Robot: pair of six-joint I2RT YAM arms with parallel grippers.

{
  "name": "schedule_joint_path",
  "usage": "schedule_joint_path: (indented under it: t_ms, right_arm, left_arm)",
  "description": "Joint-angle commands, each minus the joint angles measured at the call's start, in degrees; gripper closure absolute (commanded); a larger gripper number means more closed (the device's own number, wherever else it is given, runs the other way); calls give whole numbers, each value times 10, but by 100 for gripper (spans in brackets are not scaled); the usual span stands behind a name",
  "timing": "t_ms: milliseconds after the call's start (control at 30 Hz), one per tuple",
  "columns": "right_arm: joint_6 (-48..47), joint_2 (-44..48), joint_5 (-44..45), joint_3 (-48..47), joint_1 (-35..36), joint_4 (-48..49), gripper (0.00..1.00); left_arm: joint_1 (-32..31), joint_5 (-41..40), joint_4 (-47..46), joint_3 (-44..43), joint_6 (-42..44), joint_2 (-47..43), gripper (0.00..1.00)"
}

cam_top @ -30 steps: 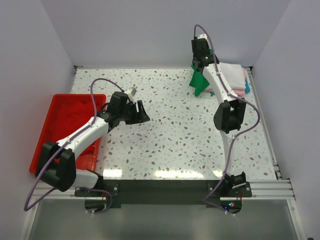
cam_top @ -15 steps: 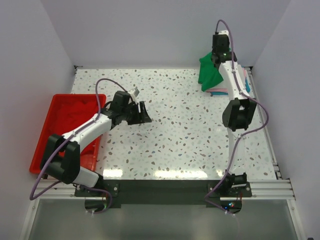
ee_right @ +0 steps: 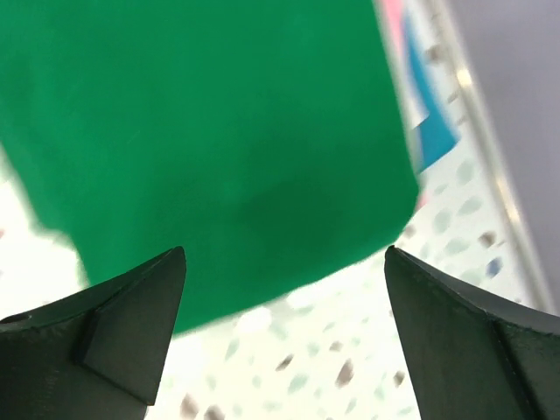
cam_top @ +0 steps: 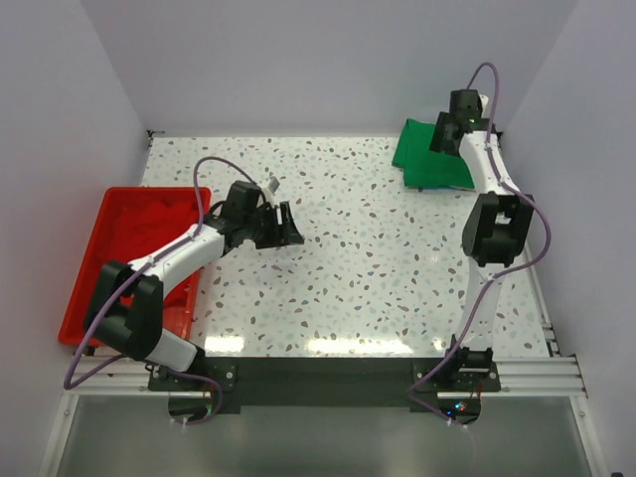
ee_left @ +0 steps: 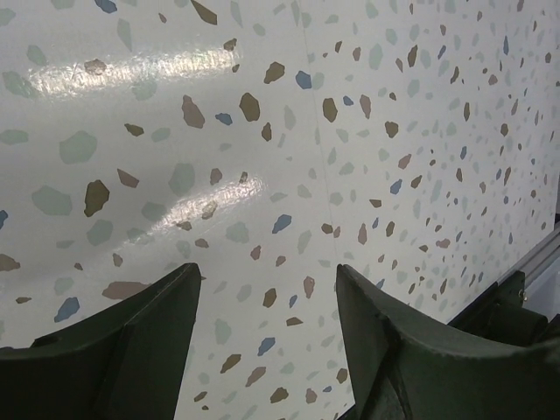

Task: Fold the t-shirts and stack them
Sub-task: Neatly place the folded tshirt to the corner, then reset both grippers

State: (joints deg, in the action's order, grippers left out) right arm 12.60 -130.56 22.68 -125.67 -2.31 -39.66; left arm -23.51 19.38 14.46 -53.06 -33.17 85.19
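Observation:
A bright green t-shirt (cam_top: 429,155) lies spread flat at the table's back right corner, on top of the other folded t-shirts. Only a pink edge (ee_right: 393,31) and a light blue edge (ee_right: 435,127) of those show beside it in the right wrist view. My right gripper (cam_top: 442,135) hovers just above the green t-shirt (ee_right: 219,131), and its jaws stand wide open with nothing between them (ee_right: 284,262). My left gripper (cam_top: 288,229) is open over bare table left of centre, nothing between its fingers (ee_left: 267,293).
A red plastic tray (cam_top: 94,298) stands at the table's left edge beside the left arm. The speckled tabletop (cam_top: 378,258) stretches between the two arms. Walls close in the back and right, near the shirt stack.
The right gripper carried the hanging green t-shirt to the back right, then opened and let it go; the shirt now lies flat on the stack. The left arm barely moved.

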Motion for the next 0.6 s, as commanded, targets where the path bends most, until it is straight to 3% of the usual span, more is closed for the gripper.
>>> schedule_joint_path:
  t_ms: [0,400,567]
  right_arm:
    - [58,123,-37,66,70,28,1]
    - [128,384,-92,447,290,171,1]
    - [159,520,-131,632,332,222,1]
  left_arm:
    - [5,15,-33,-16,5,-16,32]
    - [5,-9,-41,9,8,-63,31]
    - [5,-23,-41,26,5,-92,32]
